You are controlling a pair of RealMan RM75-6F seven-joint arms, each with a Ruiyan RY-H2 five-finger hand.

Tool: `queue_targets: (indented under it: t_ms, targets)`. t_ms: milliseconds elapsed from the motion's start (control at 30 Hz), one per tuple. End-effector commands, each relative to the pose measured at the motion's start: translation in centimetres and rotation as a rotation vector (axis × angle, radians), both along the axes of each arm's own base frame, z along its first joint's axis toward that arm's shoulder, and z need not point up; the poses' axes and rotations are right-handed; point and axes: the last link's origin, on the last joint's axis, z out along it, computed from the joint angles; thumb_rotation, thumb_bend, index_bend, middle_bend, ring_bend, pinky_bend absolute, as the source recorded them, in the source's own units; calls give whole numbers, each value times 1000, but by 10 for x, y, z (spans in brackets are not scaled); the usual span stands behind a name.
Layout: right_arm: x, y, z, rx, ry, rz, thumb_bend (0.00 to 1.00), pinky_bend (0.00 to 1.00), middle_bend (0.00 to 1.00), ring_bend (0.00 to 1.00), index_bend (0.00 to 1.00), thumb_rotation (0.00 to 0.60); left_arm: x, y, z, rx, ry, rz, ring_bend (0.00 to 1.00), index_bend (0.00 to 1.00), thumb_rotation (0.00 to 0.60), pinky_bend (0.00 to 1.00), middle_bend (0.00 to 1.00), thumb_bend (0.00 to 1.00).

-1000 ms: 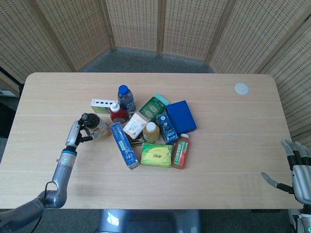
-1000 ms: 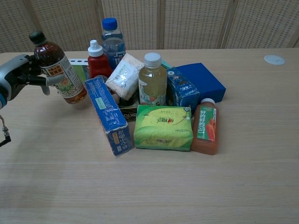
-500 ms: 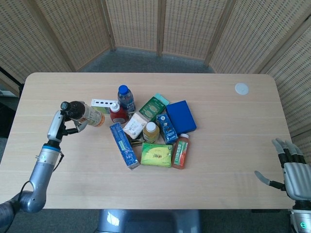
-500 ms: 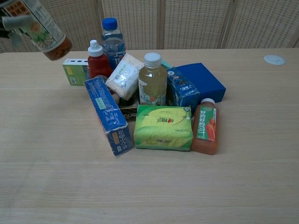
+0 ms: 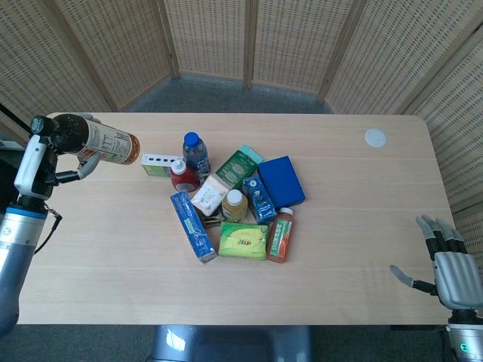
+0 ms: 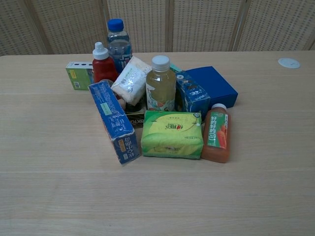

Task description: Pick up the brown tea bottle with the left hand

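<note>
My left hand [image 5: 36, 162] sits at the far left of the head view, fingers [image 5: 84, 167] clamped on the brown tea bottle [image 5: 94, 140]. Bottle lifted off the desk [image 5: 347, 204], lying nearly level, cap end toward frame left, upper left area. Chest view shows neither hand nor the bottle. Label print on the bottle too small to read.

My right hand [image 5: 449, 265] is at the lower right corner, above the desk near its edge, partly cut by the frame; fingers apart, holding nothing.

Clutter bunched mid-desk: blue long box [image 6: 113, 122], green packet [image 6: 172, 133], orange juice bottle [image 6: 215, 133]. Wide bare wood all around. Writing on the juice label illegible.
</note>
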Motion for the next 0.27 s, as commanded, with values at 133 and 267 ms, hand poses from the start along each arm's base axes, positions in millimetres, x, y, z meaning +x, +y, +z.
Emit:
queue_targets:
  t_ms: [133,267]
  targets:
    - [-2,1,2,-6,3,-3,172,0,0,0,10,127,3,2,-4,-19,-8,4,675,660,600,659,682,597]
    - [-2,3,4,-14,5,-3,171,0,0,0,10,125,1,5,-8,-28,-6,11,674,659,600,658,681,597]
